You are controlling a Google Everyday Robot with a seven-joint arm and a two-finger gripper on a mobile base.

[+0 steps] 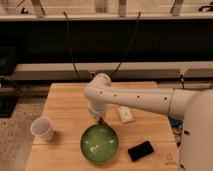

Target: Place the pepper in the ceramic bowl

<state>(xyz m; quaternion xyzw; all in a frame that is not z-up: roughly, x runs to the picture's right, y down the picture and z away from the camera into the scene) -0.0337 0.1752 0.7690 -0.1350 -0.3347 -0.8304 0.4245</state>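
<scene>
Camera view, looking down and forward at a wooden counter (65, 107) from above.

The pepper (102, 121) shows as a small, slender, dark red-brown sliver, far smaller than the bowl. It sits at the tip of the gripper (99, 117), right at the far rim of the ceramic bowl (99, 144). The bowl is large, round and glossy green, with pale streaks across its inside, and it rests near the front edge of the counter.

The counter is light wood with a visible plank pattern. A white paper cup (42, 128) stands upright to the left of the bowl, well apart from it. A small pale block-like object (125, 114) lies behind and to the right of the bowl. A flat black phone-like object (140, 150) lies just right of the bowl. Behind the counter runs a dark wall with a pale horizontal ledge (50, 70), and two black cables (70, 45) hang down it. A speckled floor (15, 135) shows at left.

The white robot arm (145, 100) reaches in from the right, bends at an elbow and points the gripper down over the bowl's far edge. The jaws appear closed on the pepper, though the contact itself is hard to make out.
</scene>
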